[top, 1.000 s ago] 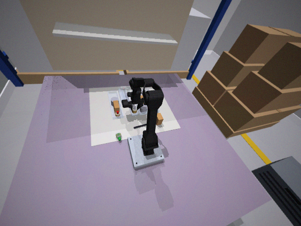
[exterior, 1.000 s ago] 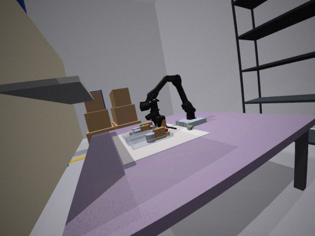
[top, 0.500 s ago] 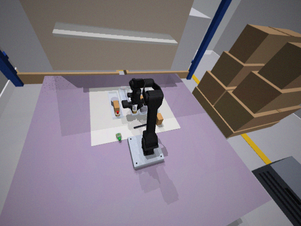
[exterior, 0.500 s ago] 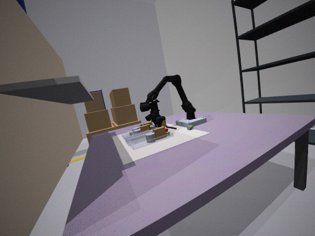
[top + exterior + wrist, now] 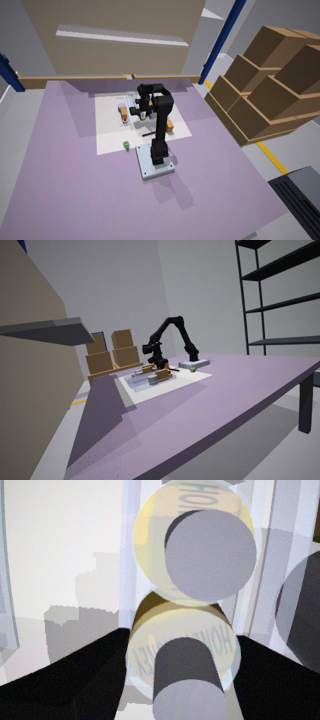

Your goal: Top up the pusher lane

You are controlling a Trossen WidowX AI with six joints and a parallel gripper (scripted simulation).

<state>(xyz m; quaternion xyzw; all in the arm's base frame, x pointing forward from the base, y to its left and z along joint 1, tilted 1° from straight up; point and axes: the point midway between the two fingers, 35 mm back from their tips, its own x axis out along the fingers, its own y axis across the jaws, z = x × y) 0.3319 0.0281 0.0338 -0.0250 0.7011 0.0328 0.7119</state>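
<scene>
On the left, a shallow clear plastic tray is holding a grey cylinder, an orange-brown box and a small red-capped jar. A green-capped jar is lying on its side nearer the arm's base.

To the right of the tray, a clear glass honey jar with amber contents and a grey lid is sitting in the grip of the black parallel-jaw gripper, whose fingers are standing partway open and clasping its sides at the front of the clear-walled sprung lane. Directly behind it along the lane, a matching honey jar is standing, apparently touching or very nearly so. The held jar's long axis is appearing roughly upright, though whether its base is meeting the floor cannot be told.

The lone arm is apparently pressing the row back; the coming move is likely calling for steady lowering behind the front stop before a gentle release, lest the pusher snap.
</scene>
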